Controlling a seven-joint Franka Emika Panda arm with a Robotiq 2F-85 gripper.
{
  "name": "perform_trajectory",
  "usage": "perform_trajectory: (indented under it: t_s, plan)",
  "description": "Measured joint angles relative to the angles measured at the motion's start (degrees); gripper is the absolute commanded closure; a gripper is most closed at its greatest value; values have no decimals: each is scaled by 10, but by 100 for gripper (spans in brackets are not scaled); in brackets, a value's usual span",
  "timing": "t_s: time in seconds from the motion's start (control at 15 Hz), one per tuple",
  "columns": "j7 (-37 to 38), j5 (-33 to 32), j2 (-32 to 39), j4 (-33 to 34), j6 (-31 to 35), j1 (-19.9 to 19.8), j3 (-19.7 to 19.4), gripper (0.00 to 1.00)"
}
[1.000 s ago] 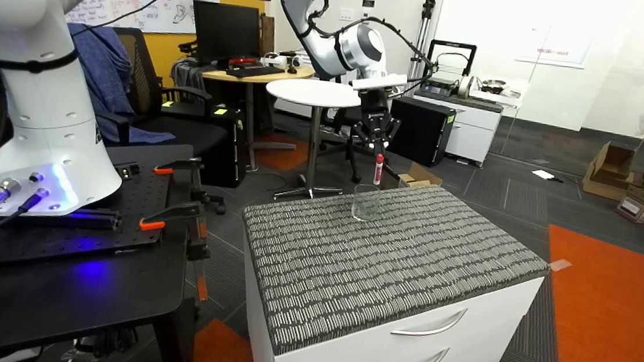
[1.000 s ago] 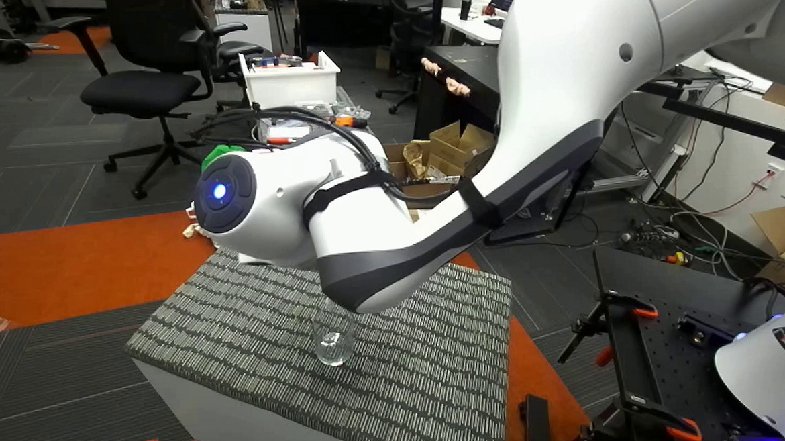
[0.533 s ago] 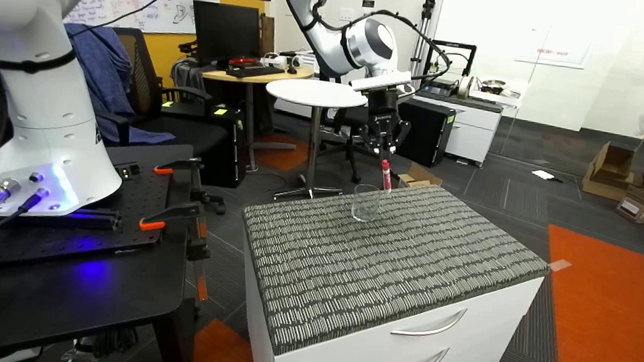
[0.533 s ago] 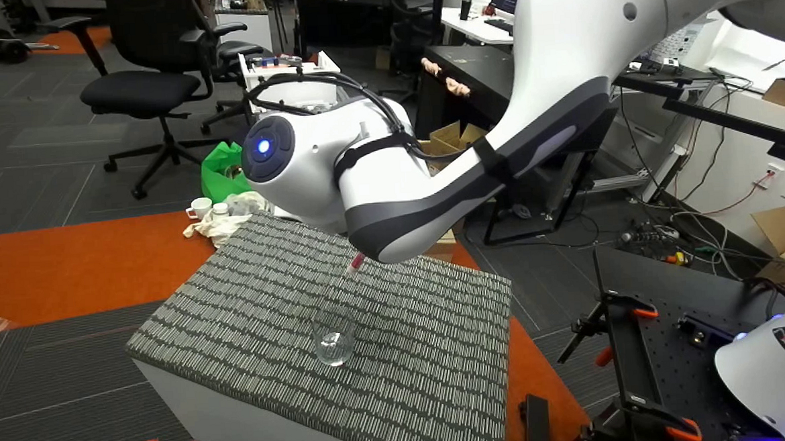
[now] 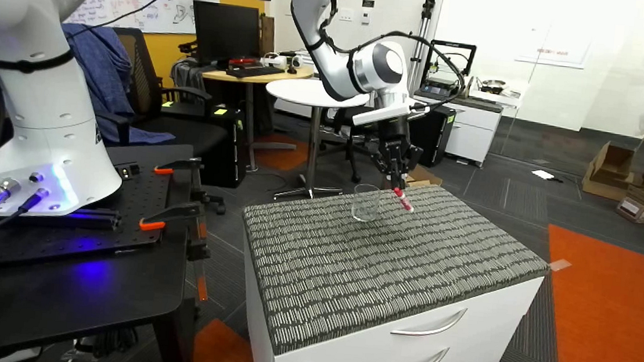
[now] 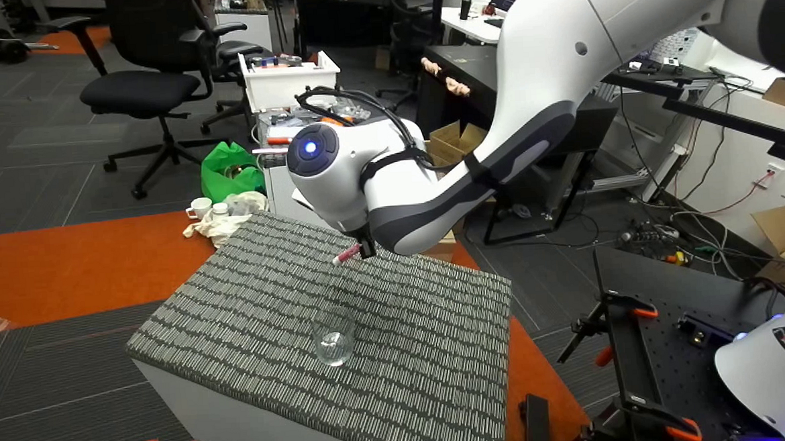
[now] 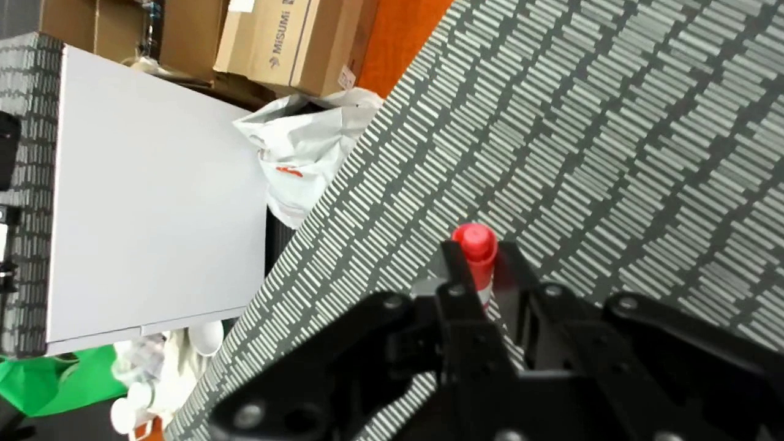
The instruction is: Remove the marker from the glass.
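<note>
The red marker shows in both exterior views (image 5: 404, 200) (image 6: 347, 254), slanted and outside the glass. My gripper (image 5: 397, 188) is shut on the marker near its red end and holds it low over the grey ribbed mat (image 5: 408, 264). I cannot tell whether its free end touches the mat. In the wrist view the gripper (image 7: 478, 248) has the marker (image 7: 476, 240) between its two fingertips. The clear glass (image 5: 365, 204) stands upright on the mat, beside and apart from the marker. It also shows in an exterior view (image 6: 334, 342), and is out of view in the wrist view.
The mat tops a white drawer cabinet (image 5: 400, 351). A white round table (image 5: 317, 93) stands behind it. Cardboard boxes (image 7: 288, 49) and a white plastic bag (image 7: 306, 147) lie beyond the mat's edge. The robot's black table (image 5: 86, 277) is beside the cabinet.
My gripper has moved down and away from the glass with the marker in it. The marker has gone from upright above the glass to slanted beside it. The glass has not moved.
</note>
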Motion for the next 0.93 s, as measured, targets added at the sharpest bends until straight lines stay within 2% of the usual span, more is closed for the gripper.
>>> perform_trajectory:
  t_s: [0.33,0.4,0.53,0.73,0.93]
  plan:
    - [152,-10,54,1,156,19,-57,96]
    - [182,-11,64,1,181,27,-72,58]
    - [229,-11,79,1,216,45,-100,50]
    - [277,-10,92,0,247,70,-132,28]
    - [294,-5,95,-1,259,84,-145,5]
